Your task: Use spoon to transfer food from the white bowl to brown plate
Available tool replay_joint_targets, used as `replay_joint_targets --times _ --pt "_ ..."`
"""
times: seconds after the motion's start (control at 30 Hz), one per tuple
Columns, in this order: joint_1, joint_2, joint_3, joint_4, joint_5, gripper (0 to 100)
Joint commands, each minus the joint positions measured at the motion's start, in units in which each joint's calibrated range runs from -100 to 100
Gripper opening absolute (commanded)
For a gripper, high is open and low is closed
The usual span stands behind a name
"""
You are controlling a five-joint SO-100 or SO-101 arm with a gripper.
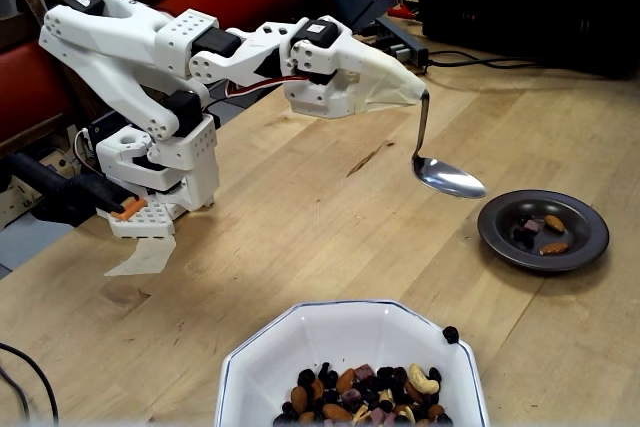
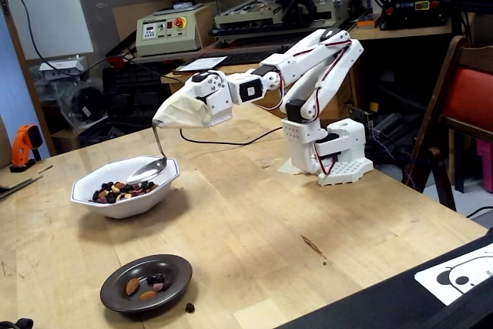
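My claw [image 1: 418, 90] [image 2: 159, 122], wrapped in pale tape, is clenched on the bent handle of the spoon [image 1: 447, 176] [image 2: 146, 169]; the spoon's oval bowl hangs in the air, empty so far as the fixed views show; the white bowl [image 1: 300, 347] [image 2: 83, 193] sits on the wooden table [image 1: 300, 207] [image 2: 308, 213] holding most of the food [image 1: 365, 394] [image 2: 115, 191]; the brown plate [image 1: 590, 242] [image 2: 115, 292] lies apart from it with a few pieces inside; one dark piece rests on the white bowl's rim; another lies on the table beside the plate.
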Motion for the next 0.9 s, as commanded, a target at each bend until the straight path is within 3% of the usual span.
replay_joint_targets --times 0.0,0.37,0.87 --pt "0.6 -1.8 0.0 1.5 -0.2 3" --pt "5.5 -2.0 8.3 1.1 -0.3 3" --pt "6.2 -9.9 22.1 -17.5 -0.3 3"
